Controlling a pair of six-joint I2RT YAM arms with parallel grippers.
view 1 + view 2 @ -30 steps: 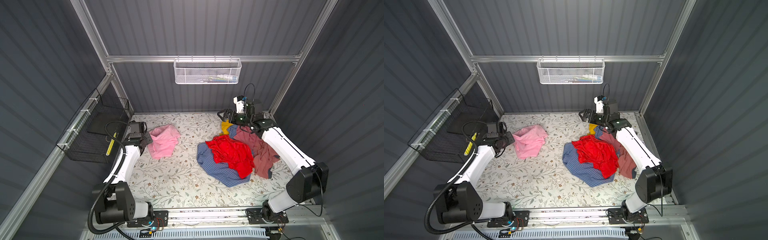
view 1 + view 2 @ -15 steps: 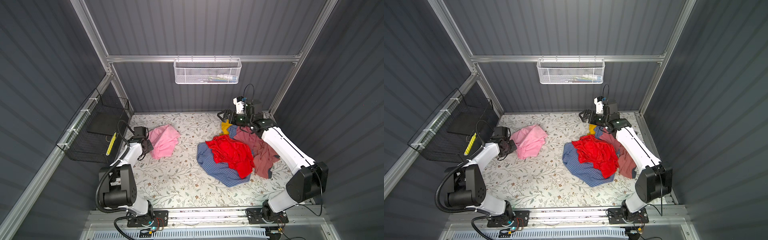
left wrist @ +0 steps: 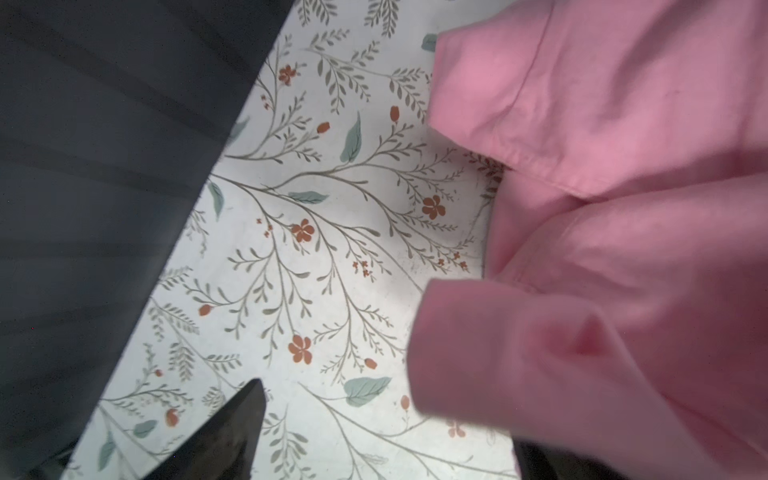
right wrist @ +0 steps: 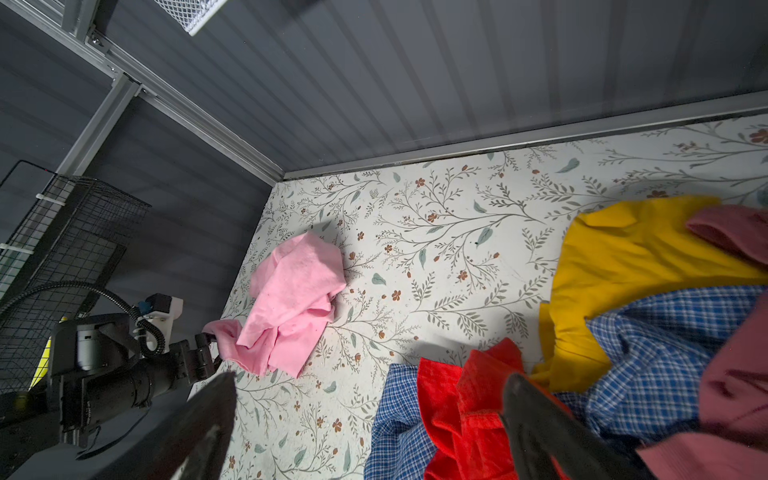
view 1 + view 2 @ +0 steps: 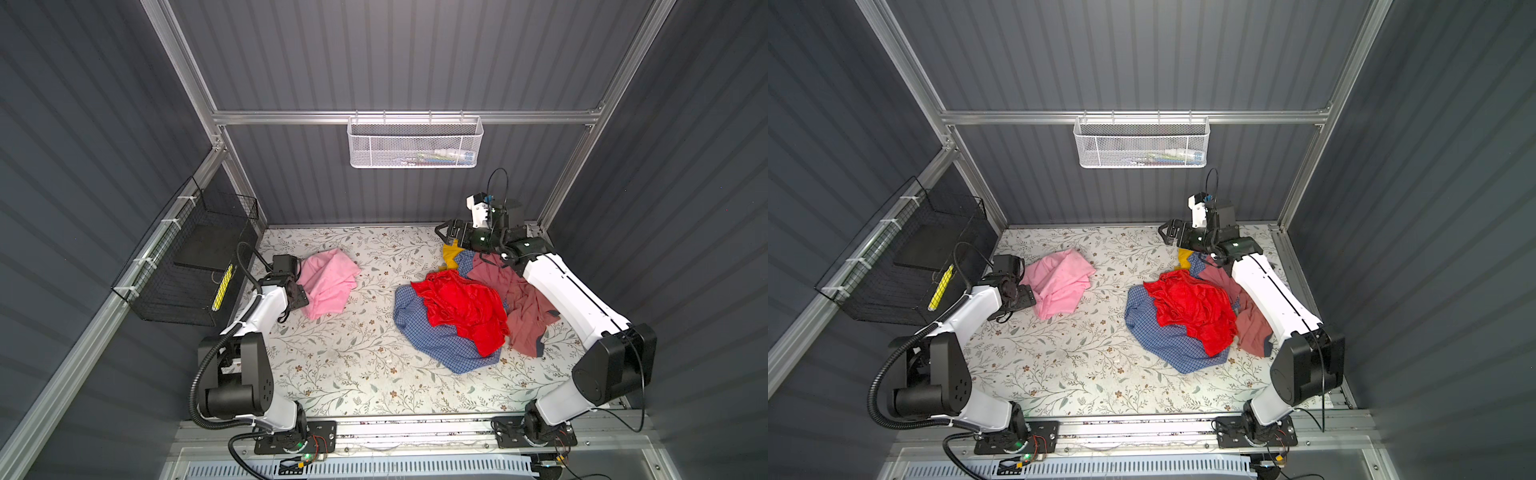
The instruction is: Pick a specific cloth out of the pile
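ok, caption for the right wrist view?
The pink cloth lies apart from the pile on the floral table, left gripper at its edge, right gripper open.

Five garments: the pile (image 5: 469, 320) holds four, one red piece (image 5: 457, 303), one blue checked piece (image 5: 436, 347), one rose-brown piece (image 5: 525, 311), one mustard piece (image 5: 451, 252); one pink cloth (image 5: 328, 282) lies apart from the pile. Two baskets: one white basket (image 5: 415, 143), one black basket (image 5: 187, 270).

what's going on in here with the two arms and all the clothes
The pink cloth lies alone on the left of the floral table, apart from the pile of red, blue checked, rose-brown and yellow garments. The left gripper sits at the cloth's edge, jaws open, not clamping it. The right gripper, also open and empty, hangs over the pile's far end.
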